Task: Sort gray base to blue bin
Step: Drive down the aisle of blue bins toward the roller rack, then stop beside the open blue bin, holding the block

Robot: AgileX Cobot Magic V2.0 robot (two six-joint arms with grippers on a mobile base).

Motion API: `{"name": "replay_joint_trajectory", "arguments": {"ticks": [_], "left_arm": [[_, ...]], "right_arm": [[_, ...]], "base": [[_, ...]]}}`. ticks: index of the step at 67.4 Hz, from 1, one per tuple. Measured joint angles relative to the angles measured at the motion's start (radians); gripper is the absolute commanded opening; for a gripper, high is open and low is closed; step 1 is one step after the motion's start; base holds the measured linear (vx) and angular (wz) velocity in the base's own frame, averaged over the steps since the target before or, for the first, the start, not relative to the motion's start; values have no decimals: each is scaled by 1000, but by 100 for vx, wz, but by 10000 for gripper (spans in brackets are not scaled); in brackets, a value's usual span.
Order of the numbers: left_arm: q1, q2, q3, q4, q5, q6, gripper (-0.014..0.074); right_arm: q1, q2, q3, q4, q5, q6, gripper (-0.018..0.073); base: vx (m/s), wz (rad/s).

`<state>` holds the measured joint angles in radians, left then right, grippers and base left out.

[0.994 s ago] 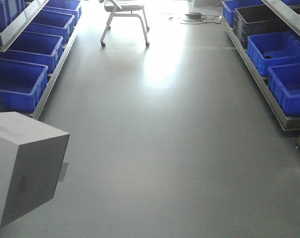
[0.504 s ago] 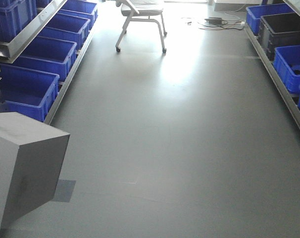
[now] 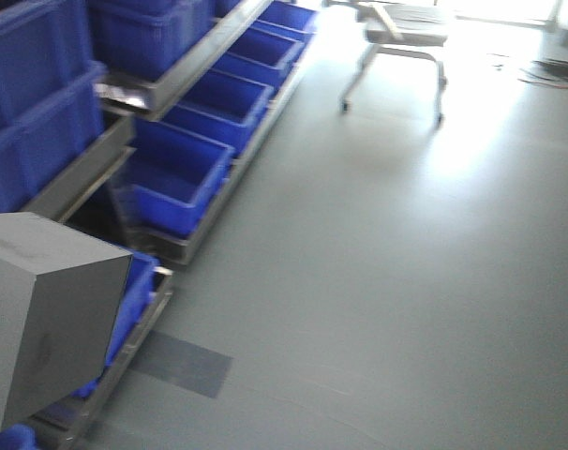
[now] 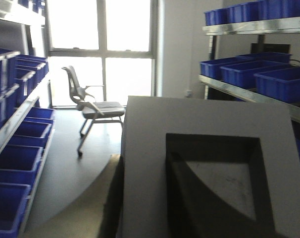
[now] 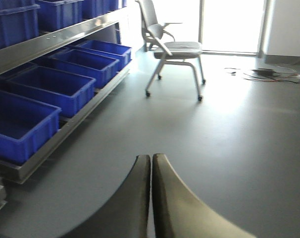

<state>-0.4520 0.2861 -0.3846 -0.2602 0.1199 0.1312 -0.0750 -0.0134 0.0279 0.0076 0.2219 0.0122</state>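
Shelves have swung in close on the left since a moment ago. Left gripper [image 4: 142, 173] pinches the gray base [image 3: 50, 309] (held up, low-left). Right gripper [image 5: 151, 196] is squeezed together, empty. Blue bin [image 3: 171, 178] lies ahead-left, nearer the left arm. The base hides another tub [image 3: 134, 291].

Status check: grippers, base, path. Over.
Left gripper shut on gray base, held aloft. Right gripper shut, empty. Blue bins on rack alongside; chair well off.
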Motion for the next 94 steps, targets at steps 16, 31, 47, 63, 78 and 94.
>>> {"name": "replay_joint_trajectory", "arguments": {"ticks": [16,31,47,63,78,94], "left_arm": [[0,0,0,0,0,0,-6],[0,0,0,0,0,0,-6],[0,0,0,0,0,0,-6],[0,0,0,0,0,0,-6],[0,0,0,0,0,0,-6],[0,0,0,0,0,0,-6]], "right_arm": [[0,0,0,0,0,0,-5],[0,0,0,0,0,0,-5],[0,0,0,0,0,0,-5],[0,0,0,0,0,0,-5],[0,0,0,0,0,0,-5],[0,0,0,0,0,0,-5]], "base": [[21,83],[20,77],[18,71],[17,68],[16,65],[15,67]]}}
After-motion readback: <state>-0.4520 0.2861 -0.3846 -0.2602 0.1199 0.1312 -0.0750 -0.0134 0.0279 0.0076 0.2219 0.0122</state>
